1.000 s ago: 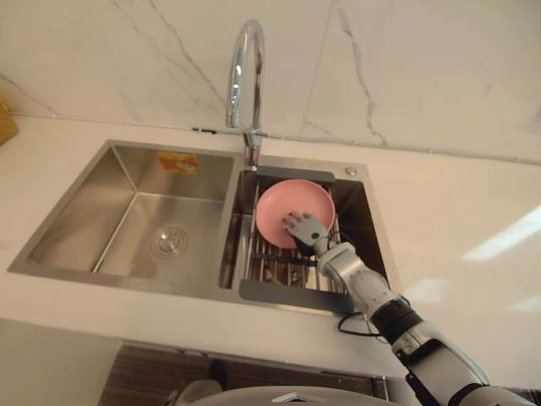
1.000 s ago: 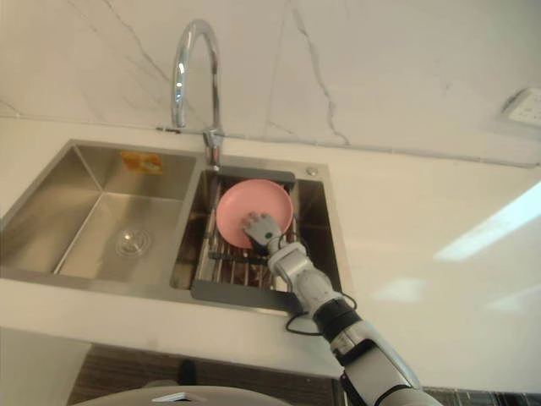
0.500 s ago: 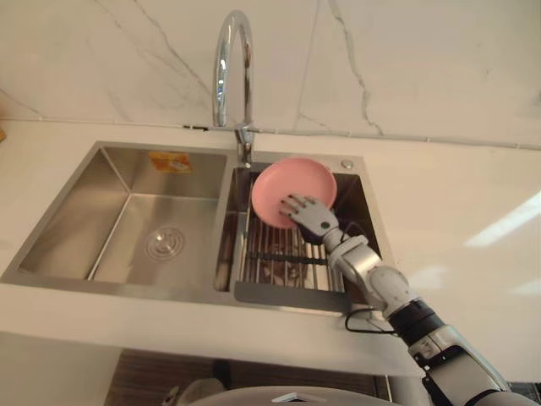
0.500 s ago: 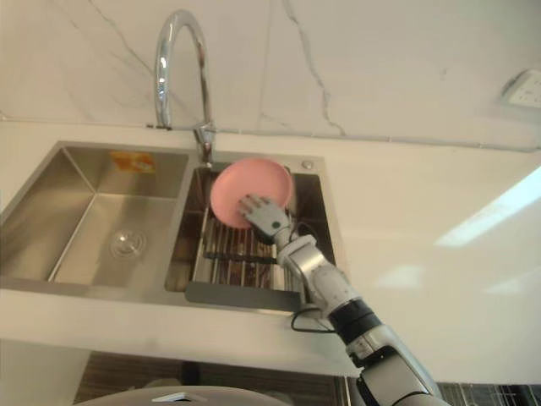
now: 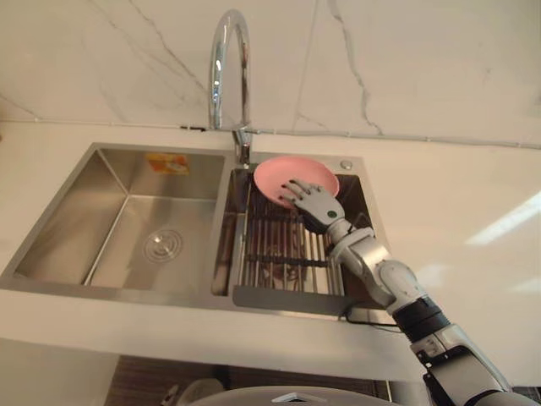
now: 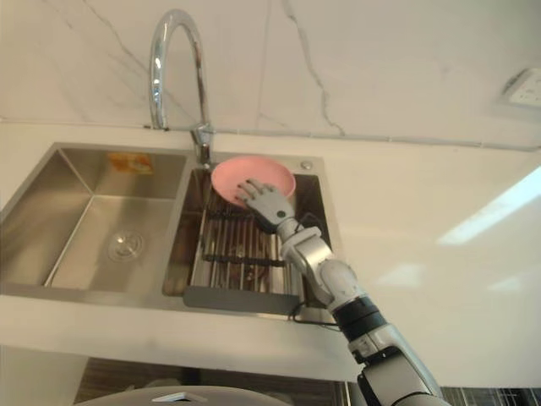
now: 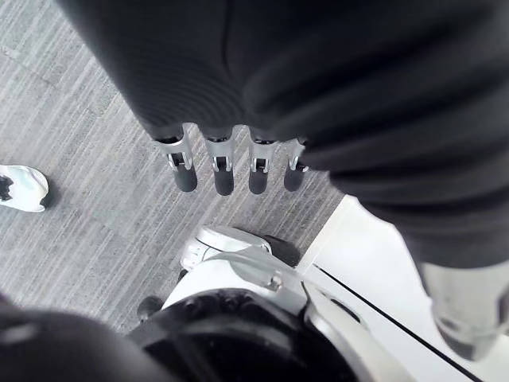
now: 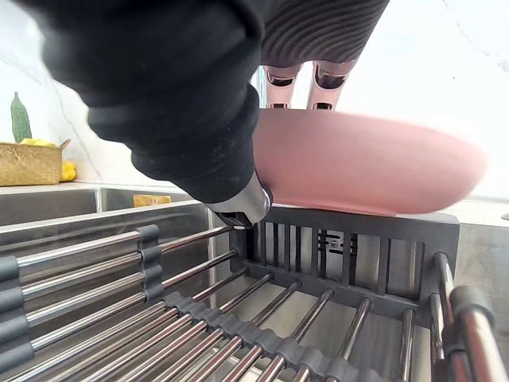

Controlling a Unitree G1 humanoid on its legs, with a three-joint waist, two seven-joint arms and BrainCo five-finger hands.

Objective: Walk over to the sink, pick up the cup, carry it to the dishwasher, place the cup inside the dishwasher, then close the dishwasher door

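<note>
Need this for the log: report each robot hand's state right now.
Left robot hand: open, holding nothing.
Right robot hand: closed on the pink bowl.

Plain white stone counter (image 5: 448, 203) with a stainless steel double-basin sink (image 5: 93, 203) sunk into it. A tall chrome gooseneck faucet (image 5: 216, 85) stands at the back edge between the basins. A metal-rod drying rack (image 5: 283, 249) lies across the right basin. There's a woven tan basket (image 8: 32, 163) sitting on the counter off to the left.
</note>
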